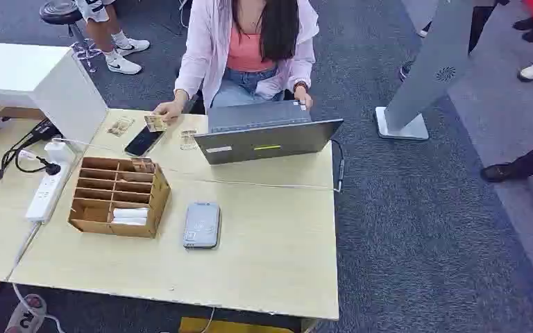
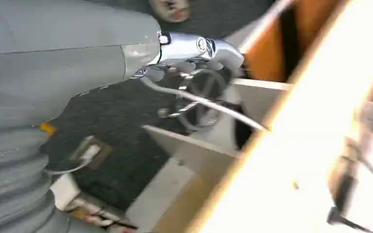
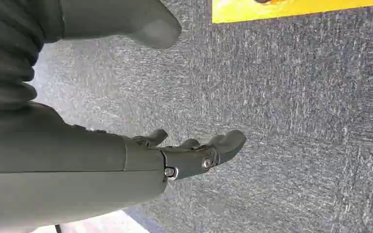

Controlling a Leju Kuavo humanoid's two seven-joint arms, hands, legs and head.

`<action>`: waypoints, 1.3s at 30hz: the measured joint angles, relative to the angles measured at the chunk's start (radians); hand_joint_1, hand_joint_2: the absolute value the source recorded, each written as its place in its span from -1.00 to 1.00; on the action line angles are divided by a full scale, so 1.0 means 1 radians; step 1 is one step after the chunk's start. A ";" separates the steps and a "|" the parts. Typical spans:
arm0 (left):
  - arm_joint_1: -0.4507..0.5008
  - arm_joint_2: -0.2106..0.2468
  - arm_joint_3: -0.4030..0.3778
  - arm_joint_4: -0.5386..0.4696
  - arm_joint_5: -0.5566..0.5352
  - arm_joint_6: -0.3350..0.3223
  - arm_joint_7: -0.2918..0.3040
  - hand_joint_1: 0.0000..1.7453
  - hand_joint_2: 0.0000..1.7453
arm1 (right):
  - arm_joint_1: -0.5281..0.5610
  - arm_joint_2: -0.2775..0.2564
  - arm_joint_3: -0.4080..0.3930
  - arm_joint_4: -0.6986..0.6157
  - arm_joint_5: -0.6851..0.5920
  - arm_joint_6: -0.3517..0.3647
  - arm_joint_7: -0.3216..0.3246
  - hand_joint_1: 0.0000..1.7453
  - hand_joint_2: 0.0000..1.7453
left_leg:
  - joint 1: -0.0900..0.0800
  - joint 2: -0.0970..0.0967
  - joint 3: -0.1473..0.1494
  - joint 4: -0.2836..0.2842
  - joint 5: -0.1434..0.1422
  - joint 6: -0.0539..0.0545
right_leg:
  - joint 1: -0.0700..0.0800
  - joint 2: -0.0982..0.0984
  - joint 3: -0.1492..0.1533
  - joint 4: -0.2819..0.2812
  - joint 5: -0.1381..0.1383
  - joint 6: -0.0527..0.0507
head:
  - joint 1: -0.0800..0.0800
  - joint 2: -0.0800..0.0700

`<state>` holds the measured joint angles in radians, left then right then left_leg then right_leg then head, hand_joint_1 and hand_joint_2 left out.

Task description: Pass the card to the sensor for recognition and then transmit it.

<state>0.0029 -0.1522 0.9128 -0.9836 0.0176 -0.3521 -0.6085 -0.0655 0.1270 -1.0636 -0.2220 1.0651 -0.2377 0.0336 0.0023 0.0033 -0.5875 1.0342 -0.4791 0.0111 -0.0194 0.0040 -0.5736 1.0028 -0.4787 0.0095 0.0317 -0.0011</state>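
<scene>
**A:** So where was the card (image 1: 155, 123) at that point?

**B:** At the far edge of the table (image 1: 264, 243). The person (image 1: 250, 48) sitting behind the laptop (image 1: 267, 132) had it pinched in one hand, just above the tabletop and right beside a dark phone (image 1: 143, 141) lying there. A couple of other small cards (image 1: 120, 126) lay flat near it, one on each side of that phone.

**A:** And the sensor thing?

**B:** The grey slab-shaped device (image 1: 202, 225) was flat on the table, just beside the wooden compartment box (image 1: 118, 196), well apart from the card.

**A:** Robot hands doing anything?

**B:** Just the left one, moving. The right hand (image 3: 194, 155) hung over grey carpet (image 3: 296, 121), fingers (image 3: 230, 141) stretched out and apart, holding nothing. The left hand (image 2: 194, 51) was blurry in its wrist view; you could see shiny silver fingers near a white cable (image 2: 209, 104) and the table's pale edge, but I honestly couldn't tell whether it was spread or curled. Nothing visibly in it.

**A:** Anything else on the desk?

**B:** A white power strip (image 1: 47, 189) with a black plug off to the left, next to a white box (image 1: 41, 80).
</scene>
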 joint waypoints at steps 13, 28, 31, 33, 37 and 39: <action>-0.031 0.047 -0.243 -0.375 -0.015 0.150 0.043 -1.00 1.00 | -0.006 0.003 -0.001 0.006 0.070 0.018 0.009 -1.00 1.00 | 0.000 0.000 0.001 0.000 0.001 -0.001 | 0.000 0.000 0.000 0.000 0.001 0.000 | 0.000 0.000; -0.193 0.192 -0.550 -0.503 -0.201 0.381 0.147 -1.00 1.00 | -0.014 0.007 0.006 0.012 0.139 0.040 0.009 -1.00 1.00 | 0.000 0.002 0.001 0.000 0.002 -0.002 | 0.000 0.002 -0.001 0.000 0.003 -0.002 | -0.001 0.000; -0.230 0.223 -0.608 -0.519 -0.242 0.432 0.170 -1.00 1.00 | -0.018 0.008 0.008 0.013 0.151 0.043 0.009 -1.00 1.00 | 0.000 0.002 0.001 0.000 0.002 -0.002 | 0.000 0.002 0.000 0.000 0.003 -0.002 | -0.001 0.000; -0.254 0.240 -0.643 -0.520 -0.280 0.462 0.189 -1.00 1.00 | -0.019 0.009 0.008 0.014 0.160 0.049 0.009 -1.00 1.00 | 0.000 0.002 0.001 0.000 0.002 -0.002 | 0.000 0.002 -0.001 0.000 0.003 -0.002 | 0.000 0.000; -0.325 0.270 -0.706 -0.506 -0.378 0.501 0.238 -1.00 1.00 | -0.019 0.010 0.013 0.015 0.171 0.057 0.009 -1.00 1.00 | 0.000 0.002 0.001 0.000 0.002 -0.002 | 0.000 0.002 -0.001 0.000 0.003 -0.002 | 0.000 0.000; -0.362 0.280 -0.735 -0.485 -0.421 0.504 0.261 -1.00 1.00 | -0.020 0.010 0.017 0.016 0.174 0.057 0.009 -1.00 1.00 | 0.000 0.002 0.001 0.000 0.002 -0.002 | 0.000 0.002 -0.001 0.000 0.003 -0.002 | 0.000 0.000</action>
<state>-0.3589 0.1274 0.1777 -1.4683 -0.4037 0.1518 -0.3479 -0.0855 0.1370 -1.0464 -0.2064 1.2387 -0.1808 0.0423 0.0024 0.0050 -0.5860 1.0347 -0.4770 0.0096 -0.0192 0.0064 -0.5742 1.0033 -0.4759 0.0074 0.0313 -0.0011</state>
